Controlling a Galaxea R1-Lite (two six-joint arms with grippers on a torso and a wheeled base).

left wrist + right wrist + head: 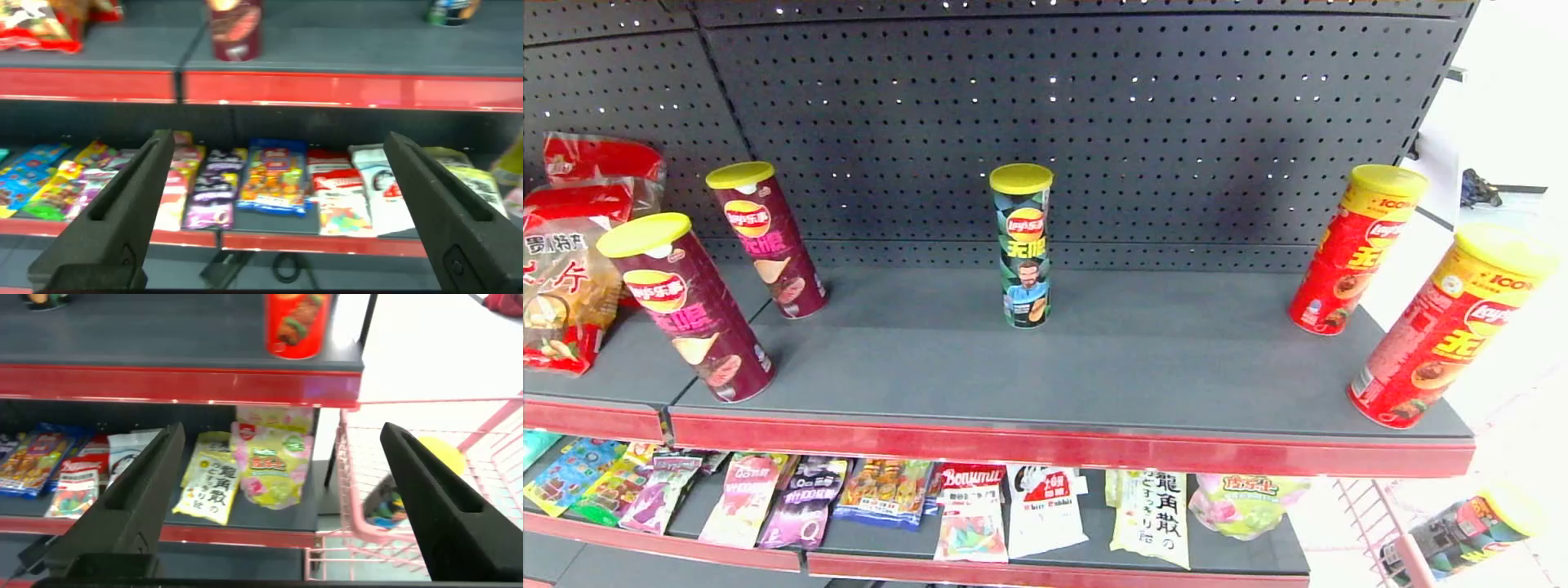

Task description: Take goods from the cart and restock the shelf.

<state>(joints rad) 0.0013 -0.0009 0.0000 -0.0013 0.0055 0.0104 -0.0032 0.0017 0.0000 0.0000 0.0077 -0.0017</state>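
Dark chip can (pixel 1462 529) lies tilted in the pink cart (pixel 1372 506), lower right of head frame. Left gripper (pixel 278 137) and right gripper (pixel 282 429): fingers spread wide, nothing held. Judged light, stiff, smooth tube, apt to roll; pinch mid-body, clear of the yellow lid

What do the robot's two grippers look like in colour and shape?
The left gripper and the right gripper look alike. Each has two plain matte black fingers, long, flat-sided and angular, narrowing towards the tip, with a shallow rectangular recess along the side.
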